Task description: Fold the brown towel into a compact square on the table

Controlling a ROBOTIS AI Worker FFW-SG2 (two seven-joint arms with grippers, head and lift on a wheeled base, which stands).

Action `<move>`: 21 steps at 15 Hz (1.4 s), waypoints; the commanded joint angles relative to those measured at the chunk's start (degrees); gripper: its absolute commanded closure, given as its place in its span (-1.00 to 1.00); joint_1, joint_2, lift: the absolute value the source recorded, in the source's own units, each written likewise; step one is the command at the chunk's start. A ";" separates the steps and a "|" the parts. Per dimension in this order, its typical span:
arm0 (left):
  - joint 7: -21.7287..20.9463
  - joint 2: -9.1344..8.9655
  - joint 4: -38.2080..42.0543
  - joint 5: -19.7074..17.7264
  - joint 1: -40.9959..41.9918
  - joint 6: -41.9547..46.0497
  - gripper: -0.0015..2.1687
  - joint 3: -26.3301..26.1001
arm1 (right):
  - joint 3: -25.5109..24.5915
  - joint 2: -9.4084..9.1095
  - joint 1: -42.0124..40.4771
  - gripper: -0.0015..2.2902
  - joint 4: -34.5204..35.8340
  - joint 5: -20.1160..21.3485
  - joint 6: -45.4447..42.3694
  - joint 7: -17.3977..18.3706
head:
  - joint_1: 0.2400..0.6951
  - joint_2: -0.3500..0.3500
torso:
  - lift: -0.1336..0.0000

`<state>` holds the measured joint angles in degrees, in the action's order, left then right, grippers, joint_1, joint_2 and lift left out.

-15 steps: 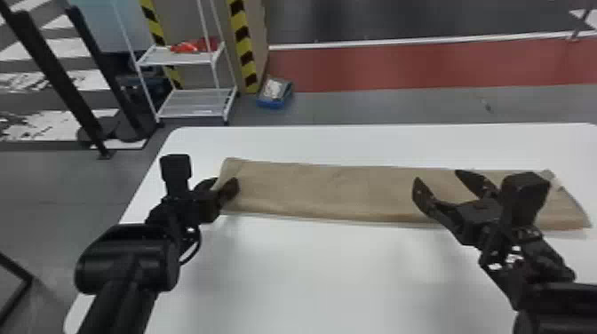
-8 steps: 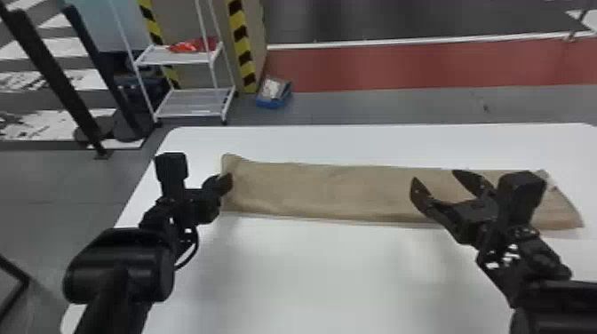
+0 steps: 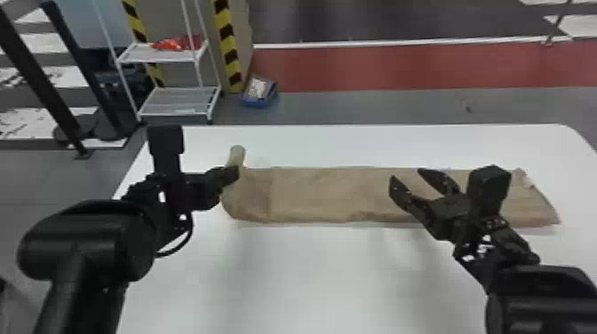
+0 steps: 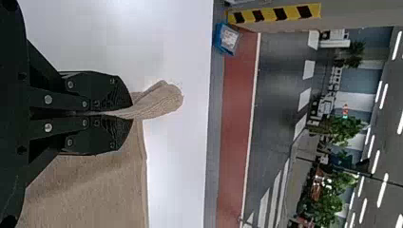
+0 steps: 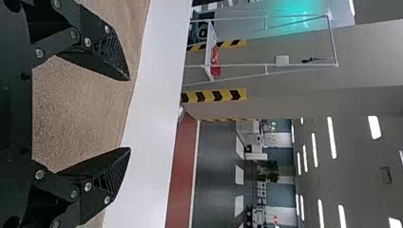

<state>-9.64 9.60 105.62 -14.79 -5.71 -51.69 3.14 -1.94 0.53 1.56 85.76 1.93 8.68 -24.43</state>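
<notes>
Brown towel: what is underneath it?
The white table shows along the near and far edges of the brown towel, whose left end the left tool pinches. The surface directly beneath is covered, so anything hidden there cannot be told.

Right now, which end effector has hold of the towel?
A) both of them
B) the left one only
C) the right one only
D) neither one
B: the left end effector is closed on the brown towel, whose edge pokes out past its fingertips, while the right end effector has its fingers spread wide with nothing pinched between them.
</notes>
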 commanded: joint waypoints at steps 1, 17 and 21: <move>1.11 -1.34 6.27 -3.40 -1.76 -9.79 0.14 -0.51 | -0.17 -0.58 2.31 0.48 -3.14 0.00 3.06 -2.73 | 1.00 0.21 | -0.85; 6.12 -2.13 22.53 -19.66 -7.38 -26.49 0.14 3.01 | 11.60 -0.58 9.43 0.71 -19.23 -1.05 -0.11 -5.02 | 1.00 0.18 | -0.85; 6.47 -1.95 22.00 -20.89 -7.65 -26.49 0.14 4.33 | 15.21 -0.58 7.15 0.69 -15.71 -2.90 -0.81 -3.52 | 1.00 0.32 | -0.85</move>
<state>-3.21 7.59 127.77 -35.54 -13.27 -78.20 7.42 12.91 0.52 10.46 67.25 -0.86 8.52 -28.94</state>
